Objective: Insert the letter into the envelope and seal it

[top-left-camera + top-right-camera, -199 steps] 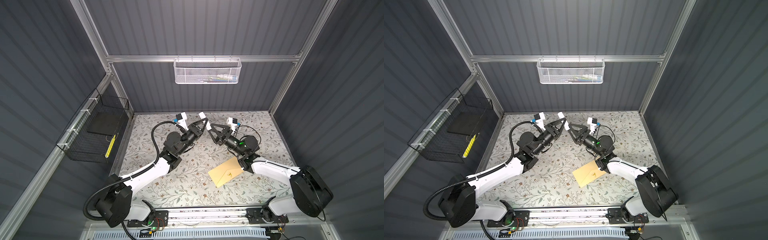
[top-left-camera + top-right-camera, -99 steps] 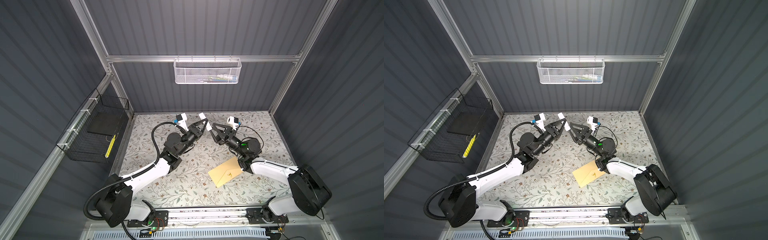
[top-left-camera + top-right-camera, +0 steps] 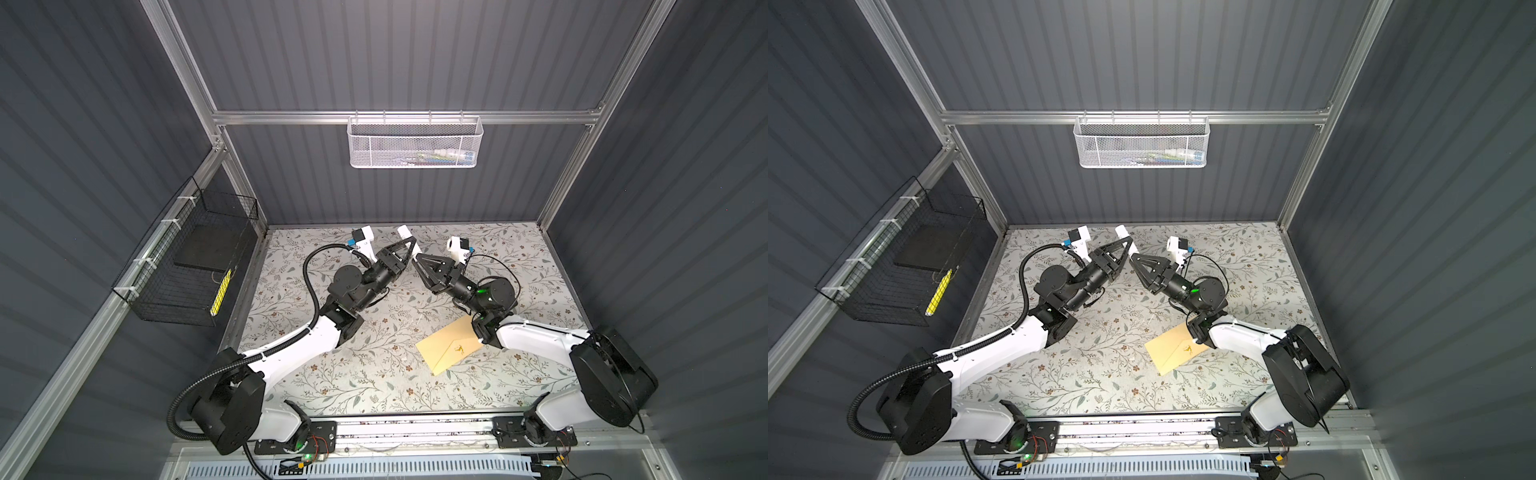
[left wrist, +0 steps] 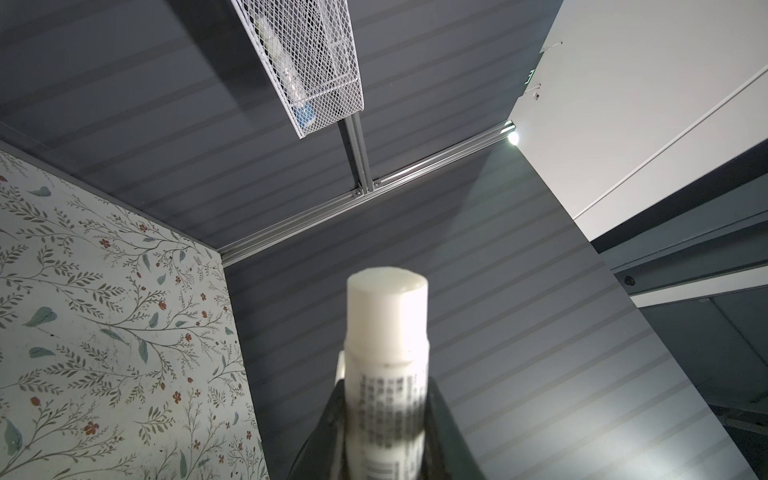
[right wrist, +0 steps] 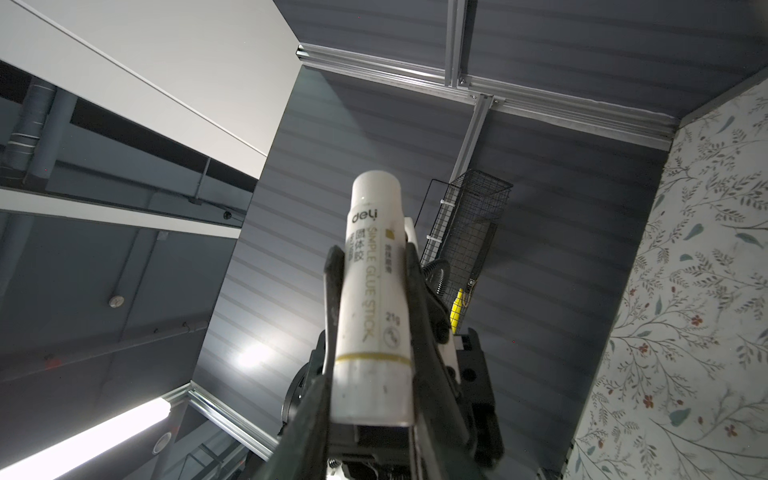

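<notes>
My left gripper (image 3: 409,246) is clamped on a white plastic glue stick (image 4: 387,316), a short printed cylinder. Its pale end juts past my fingertips, raised off the table towards the back. It is light and stiff, but the barrel is smooth and round, so I expect it to twist or slip unless gripped square across the middle. My right gripper (image 3: 417,259) meets the left almost tip to tip. In the right wrist view its jaws lie on both sides of the barrel, still closing and not yet clamped on it.

Further right and nearer the front, the tan kraft-paper envelope (image 3: 446,347) lies flat on the floral-printed tabletop (image 3: 374,374). Its pointed triangular flap appears folded down, small gold mark upward. Thin, limp and nearly weightless, it will likely buckle or skate if pushed. The flap's point or a free edge is the place to pinch, with the body pinned down. I cannot see the white paper letter anywhere; my guess is that it is inside.

On the left wall hangs a black wire basket (image 3: 166,303) holding a dark slab and a yellow thing (image 3: 220,291). A white mesh basket (image 3: 415,143) hangs on the back wall. Both are well clear. My own right arm (image 3: 536,338) crosses over the envelope's far right corner, and that is what blocks access to it.
</notes>
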Motion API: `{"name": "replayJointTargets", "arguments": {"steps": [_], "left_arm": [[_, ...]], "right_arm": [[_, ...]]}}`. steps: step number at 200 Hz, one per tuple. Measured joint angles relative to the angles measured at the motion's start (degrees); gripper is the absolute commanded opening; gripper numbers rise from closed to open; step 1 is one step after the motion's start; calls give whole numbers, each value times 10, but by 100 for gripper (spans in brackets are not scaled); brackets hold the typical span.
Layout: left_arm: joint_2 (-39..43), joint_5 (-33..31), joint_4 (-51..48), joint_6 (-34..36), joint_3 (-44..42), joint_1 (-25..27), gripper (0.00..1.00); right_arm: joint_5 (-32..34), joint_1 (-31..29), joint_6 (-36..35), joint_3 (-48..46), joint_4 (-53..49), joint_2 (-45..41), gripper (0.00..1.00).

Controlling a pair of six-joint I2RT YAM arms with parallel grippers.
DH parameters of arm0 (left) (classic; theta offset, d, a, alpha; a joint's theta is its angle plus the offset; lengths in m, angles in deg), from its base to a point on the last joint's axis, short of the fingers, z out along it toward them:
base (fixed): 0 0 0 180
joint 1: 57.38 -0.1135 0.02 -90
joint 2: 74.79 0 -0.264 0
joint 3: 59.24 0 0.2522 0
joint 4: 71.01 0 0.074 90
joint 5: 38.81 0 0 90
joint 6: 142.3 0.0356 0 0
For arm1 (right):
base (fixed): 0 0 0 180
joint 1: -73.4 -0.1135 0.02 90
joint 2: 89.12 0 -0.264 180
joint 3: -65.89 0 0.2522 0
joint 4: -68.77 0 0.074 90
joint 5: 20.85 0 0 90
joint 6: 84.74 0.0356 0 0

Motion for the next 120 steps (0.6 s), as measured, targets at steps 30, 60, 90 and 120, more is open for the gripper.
{"name": "replayJointTargets", "arguments": {"steps": [30,60,90,120], "left_arm": [[0,0,-4,0,0,0,0],[0,4,-22,1,0,0,0],[2,14,-54,2,6,0,0],[13,28,-96,17,32,0,0]], "right_arm": [[-1,0,-14,1,-10,-1,26],[-1,1,-69,3,-92,-33,25],[57,-20,-246,46,-359,-121,28],[240,-98,-472,141,-599,-156,34]]}}
